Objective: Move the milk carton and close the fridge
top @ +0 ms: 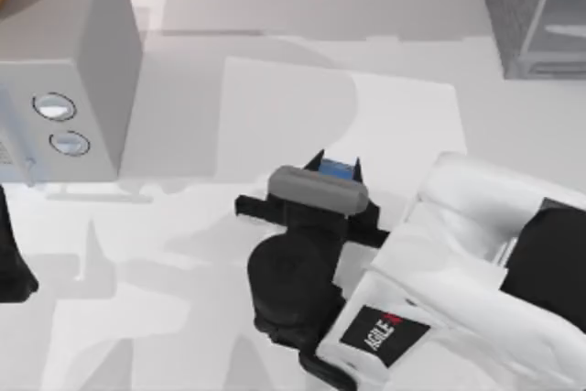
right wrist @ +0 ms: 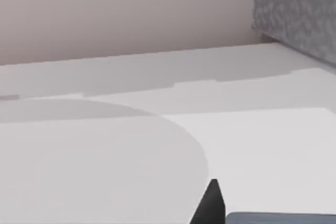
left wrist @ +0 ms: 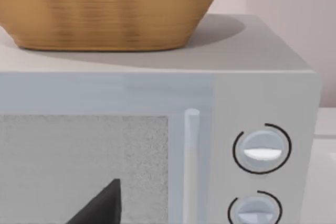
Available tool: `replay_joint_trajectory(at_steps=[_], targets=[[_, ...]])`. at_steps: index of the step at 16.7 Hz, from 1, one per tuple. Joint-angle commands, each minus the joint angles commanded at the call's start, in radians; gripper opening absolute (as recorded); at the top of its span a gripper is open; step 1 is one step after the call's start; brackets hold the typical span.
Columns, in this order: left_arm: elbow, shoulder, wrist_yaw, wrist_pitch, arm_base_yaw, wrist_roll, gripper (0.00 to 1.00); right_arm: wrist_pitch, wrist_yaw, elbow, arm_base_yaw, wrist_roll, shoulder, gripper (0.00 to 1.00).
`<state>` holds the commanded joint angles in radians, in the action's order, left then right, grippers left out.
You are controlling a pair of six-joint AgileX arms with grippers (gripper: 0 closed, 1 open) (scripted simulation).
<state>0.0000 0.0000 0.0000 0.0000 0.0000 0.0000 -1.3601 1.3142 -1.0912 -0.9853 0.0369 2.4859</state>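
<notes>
Blue top of the milk carton [top: 335, 169] peeks out mid-table, right between the right gripper [top: 337, 168] fingertips, jaws clamped on it. Fridge [top: 534, 8] sits at the table's far right corner, well apart. Left gripper [top: 13, 263] idles at the left edge by the dial box [top: 69, 61]; grip state: cannot tell

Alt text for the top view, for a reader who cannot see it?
The right gripper sits mid-table around the blue-topped milk carton. The fridge stands at far right, and a pale box with two dials at left.
</notes>
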Motion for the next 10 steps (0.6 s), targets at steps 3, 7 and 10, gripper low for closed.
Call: replay_joint_trajectory(at_steps=[3,7,10], targets=[[0.0,0.0,0.0,0.0,0.0,0.0,1.0,0.039,-0.001,0.012,-0.001,0.002,-0.05,0.0],[0.0,0.0,0.0,0.0,0.0,0.0,1.0,0.082,0.0,0.026,0.0,0.004,-0.103,0.0],[0.0,0.0,0.0,0.0,0.0,0.0,1.0,0.08,0.0,0.022,0.0,0.006,-0.1,0.0]])
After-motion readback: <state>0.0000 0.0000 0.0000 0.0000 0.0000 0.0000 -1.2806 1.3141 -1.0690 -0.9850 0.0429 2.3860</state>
